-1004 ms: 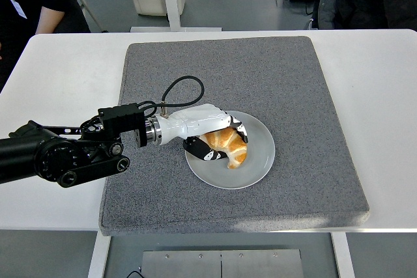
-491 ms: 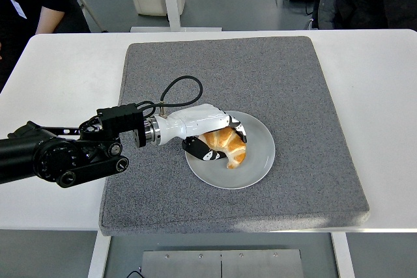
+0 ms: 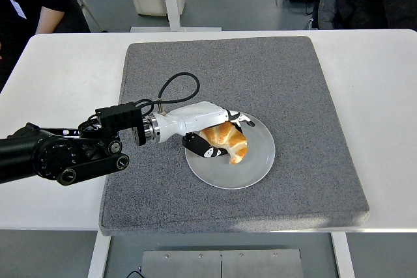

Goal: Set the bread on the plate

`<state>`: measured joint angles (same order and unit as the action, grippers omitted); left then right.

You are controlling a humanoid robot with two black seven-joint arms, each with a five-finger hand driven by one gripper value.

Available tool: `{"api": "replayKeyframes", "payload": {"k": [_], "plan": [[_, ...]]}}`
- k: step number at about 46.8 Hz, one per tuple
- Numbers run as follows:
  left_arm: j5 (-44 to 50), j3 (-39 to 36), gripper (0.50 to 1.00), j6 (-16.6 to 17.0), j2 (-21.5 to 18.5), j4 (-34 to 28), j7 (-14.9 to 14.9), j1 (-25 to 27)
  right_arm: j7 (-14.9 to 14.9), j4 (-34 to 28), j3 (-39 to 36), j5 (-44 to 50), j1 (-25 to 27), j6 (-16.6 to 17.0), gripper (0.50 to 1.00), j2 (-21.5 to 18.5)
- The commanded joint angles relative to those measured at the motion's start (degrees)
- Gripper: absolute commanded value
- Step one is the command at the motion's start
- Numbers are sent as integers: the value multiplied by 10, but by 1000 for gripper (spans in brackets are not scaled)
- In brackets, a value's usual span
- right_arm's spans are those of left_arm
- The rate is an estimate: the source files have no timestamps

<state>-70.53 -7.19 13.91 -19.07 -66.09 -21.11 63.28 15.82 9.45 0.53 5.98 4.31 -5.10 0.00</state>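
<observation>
**Bread on the plate, hand around it**

We saw the left hand reaching in from the left over the grey mat, its white shell lying low across the left part of the plate; the bread sat on the plate, directly under and between the fingers; the upper fingers lay along the far side of the bread, and the thumb lay on its near side, so the hand was loosely cupped about it rather than spread wide; we could not tell how firmly it pressed; the golden end of the bread stuck out past the fingertips toward the plate's middle; behind the wrist a black cable looped up over the mat; the black forearm ran back from the hand across the white table to the left edge; beyond the far left corner of the table, well away from the hand, a person's arm showed; the right hand was out of view.
</observation>
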Motion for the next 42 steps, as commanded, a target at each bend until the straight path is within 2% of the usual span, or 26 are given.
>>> {"api": "replayKeyframes", "payload": {"k": [1,12,19,27,42], "plan": [[0,0,827,-1,0,0,-1,0,0,0,1,0,0,0,1000,0],[19,1,925,-3,0,-1,0,0,0,0,0,0,0,0,1000,0],[34,2,957,-3,1,-1,0,3,0,0,0,0,0,0,1000,0],[80,33,971,-5,1,-1,5,6,0,0,0,0,0,0,1000,0],[261,145,972,-29,-4,-1,12,17,0,0,0,0,0,0,1000,0]]}}
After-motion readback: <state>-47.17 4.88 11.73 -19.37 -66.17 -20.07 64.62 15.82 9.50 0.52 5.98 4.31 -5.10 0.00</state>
